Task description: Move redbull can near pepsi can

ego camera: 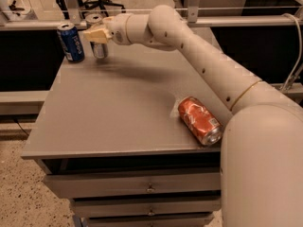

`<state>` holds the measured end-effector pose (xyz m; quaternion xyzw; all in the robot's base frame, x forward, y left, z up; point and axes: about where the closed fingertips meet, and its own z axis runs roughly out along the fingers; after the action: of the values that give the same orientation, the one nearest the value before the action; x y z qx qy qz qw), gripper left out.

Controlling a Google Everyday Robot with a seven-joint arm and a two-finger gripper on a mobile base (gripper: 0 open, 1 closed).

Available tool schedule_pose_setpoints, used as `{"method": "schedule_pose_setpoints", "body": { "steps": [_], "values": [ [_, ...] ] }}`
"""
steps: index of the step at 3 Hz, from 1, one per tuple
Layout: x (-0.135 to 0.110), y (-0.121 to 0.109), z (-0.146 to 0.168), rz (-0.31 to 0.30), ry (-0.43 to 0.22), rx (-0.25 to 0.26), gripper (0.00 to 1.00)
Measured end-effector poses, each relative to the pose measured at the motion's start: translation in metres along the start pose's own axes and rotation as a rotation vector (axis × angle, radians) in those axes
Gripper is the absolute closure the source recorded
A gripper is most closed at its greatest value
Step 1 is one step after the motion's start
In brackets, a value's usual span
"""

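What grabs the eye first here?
The big pale arm stretches across the grey table to its far left corner. There the tool grips the slim redbull can from the side, just right of the upright blue pepsi can with a small gap between them. Next comes the dented orange-red can, lying on its side near the table's front right edge.
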<state>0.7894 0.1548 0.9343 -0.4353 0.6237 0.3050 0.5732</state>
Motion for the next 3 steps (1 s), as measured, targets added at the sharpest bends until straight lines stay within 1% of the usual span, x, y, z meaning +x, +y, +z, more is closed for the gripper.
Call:
{"method": "schedule_pose_setpoints", "body": {
  "steps": [1,3],
  "values": [
    [0.003,0.002,0.020,0.000,0.006,-0.007,0.89],
    [0.010,0.009,0.035,0.024,0.014,-0.010,0.43]
  ]
}}
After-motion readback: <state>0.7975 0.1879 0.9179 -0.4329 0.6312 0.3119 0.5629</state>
